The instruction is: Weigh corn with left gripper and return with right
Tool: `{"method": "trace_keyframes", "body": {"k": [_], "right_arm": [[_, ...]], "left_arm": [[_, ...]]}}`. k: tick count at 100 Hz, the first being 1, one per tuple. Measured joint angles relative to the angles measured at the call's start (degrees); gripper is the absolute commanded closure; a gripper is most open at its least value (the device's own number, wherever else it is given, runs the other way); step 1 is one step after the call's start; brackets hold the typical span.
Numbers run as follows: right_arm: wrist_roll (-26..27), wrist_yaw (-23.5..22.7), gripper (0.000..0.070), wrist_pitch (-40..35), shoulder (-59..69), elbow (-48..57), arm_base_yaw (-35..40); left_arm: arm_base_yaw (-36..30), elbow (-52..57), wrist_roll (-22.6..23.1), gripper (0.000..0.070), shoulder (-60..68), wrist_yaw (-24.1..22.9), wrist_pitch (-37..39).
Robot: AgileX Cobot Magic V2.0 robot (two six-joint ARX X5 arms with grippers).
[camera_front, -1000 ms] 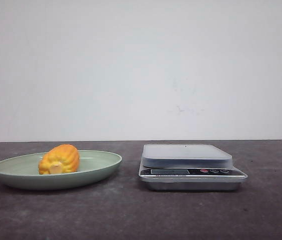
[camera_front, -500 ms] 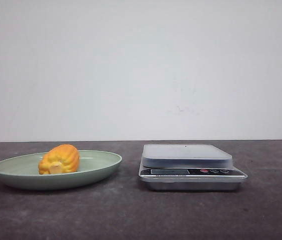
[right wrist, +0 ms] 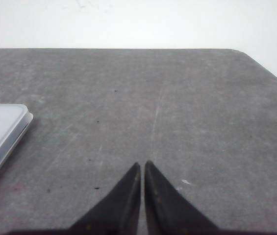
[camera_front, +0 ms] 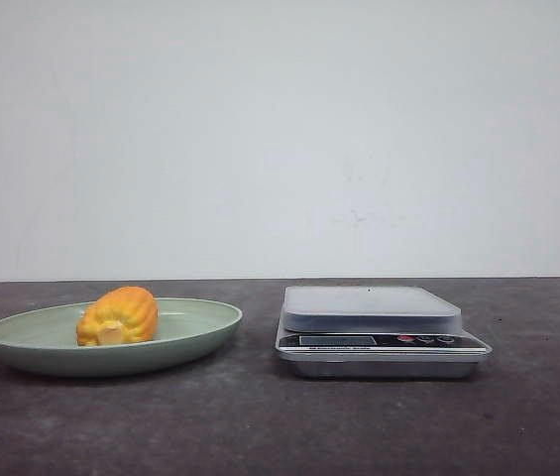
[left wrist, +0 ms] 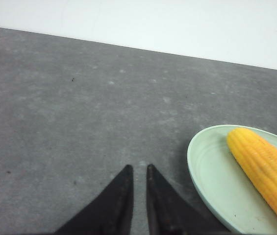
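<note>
We see the left gripper (left wrist: 138, 169) with its tips nearly together, holding nothing, low over the bare grey surface (left wrist: 79, 107). The pale green plate (left wrist: 202, 161) sits just beside it, and the corn (left wrist: 265, 169) lies in that plate, untouched. The right gripper (right wrist: 142, 165) has its tips pressed together, also holding nothing, over the same surface, with a corner of the scale (right wrist: 1, 132) off to one side and well apart from it. In the front view neither arm shows; the corn (camera_front: 118, 316) rests in the plate (camera_front: 200, 332) and the scale (camera_front: 379, 332) platform carries nothing. We judge nothing is done yet: pick, weigh and return all remain.
</note>
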Motion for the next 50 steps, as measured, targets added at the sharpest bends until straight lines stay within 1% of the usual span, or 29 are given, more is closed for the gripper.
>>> {"method": "trace_keyframes", "body": {"k": [7, 12, 20, 28, 50], "right_arm": [[-0.1, 0.0, 0.0693, 0.0, 0.0, 0.0, 0.0], [-1.2, 0.5, 0.0693, 0.2, 0.0, 0.0, 0.0], [-3.8, 2.5, 0.0693, 2.3, 0.0, 0.0, 0.0], [-5.0, 2.8, 0.0693, 4.6, 0.0, 0.0, 0.0], [-6.0, 2.8, 0.0693, 7.3, 0.0, 0.0, 0.0]], "left_arm": [[0.0, 0.0, 0.0, 0.07, 0.0, 0.0, 0.0], [0.0, 0.0, 0.0, 0.07, 0.0, 0.0, 0.0], [0.8, 0.0, 0.0, 0.07, 1.0, 0.0, 0.0], [2.1, 0.0, 0.0, 0.07, 2.6, 0.0, 0.0], [3.5, 0.0, 0.0, 0.07, 2.2, 0.1, 0.0]]}}
